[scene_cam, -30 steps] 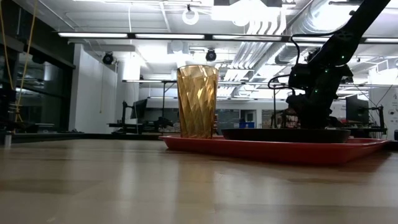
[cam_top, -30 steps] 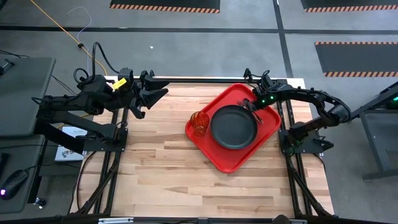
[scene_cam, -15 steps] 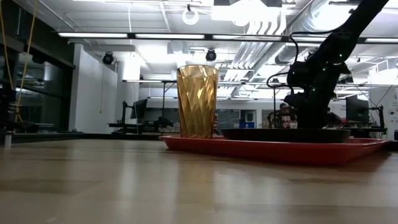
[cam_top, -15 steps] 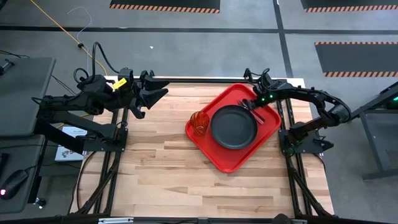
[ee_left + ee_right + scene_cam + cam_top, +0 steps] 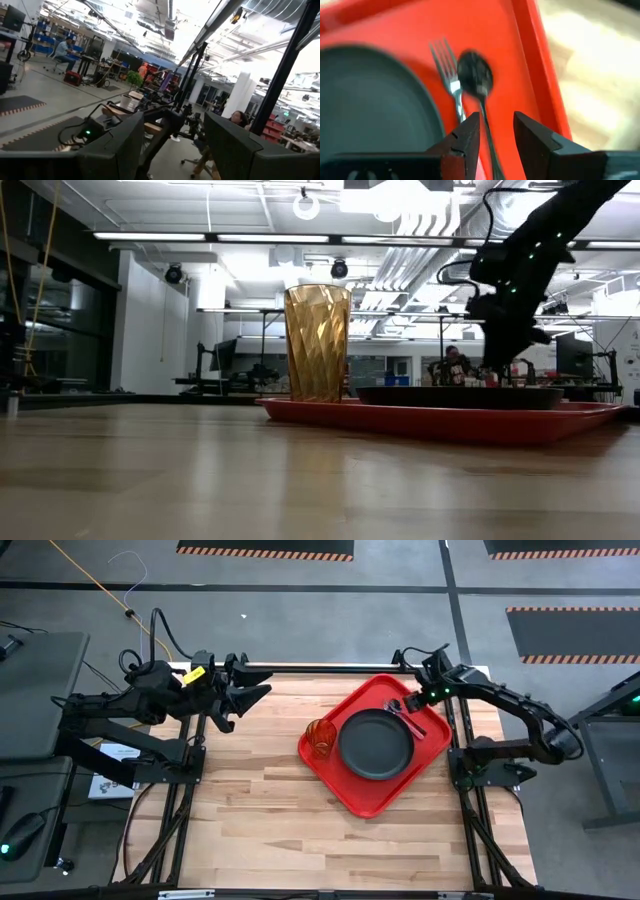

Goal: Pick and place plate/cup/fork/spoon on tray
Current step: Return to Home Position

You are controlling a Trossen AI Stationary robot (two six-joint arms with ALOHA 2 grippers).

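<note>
The red tray (image 5: 365, 802) lies on the right half of the table. The black plate (image 5: 375, 743) sits in its middle, and the amber cup (image 5: 320, 737) stands upright on its left corner. The fork (image 5: 445, 60) and the dark spoon (image 5: 475, 75) lie side by side flat on the tray, between the plate and the tray's far right rim. My right gripper (image 5: 497, 135) hovers open and empty above their handles, which it partly hides. It also shows in the low view (image 5: 505, 350). My left gripper (image 5: 262, 682) waits open at the table's far left.
Bare wooden table lies to the left of the tray and on its near side. The table's frame rail runs along the far edge behind both grippers. People sit in the room beyond the table.
My right gripper has risen from the tray's far right part and drawn back a little toward the table's far right corner. It has laid down the spoon; the fork, plate and cup have stayed in place on the tray.
</note>
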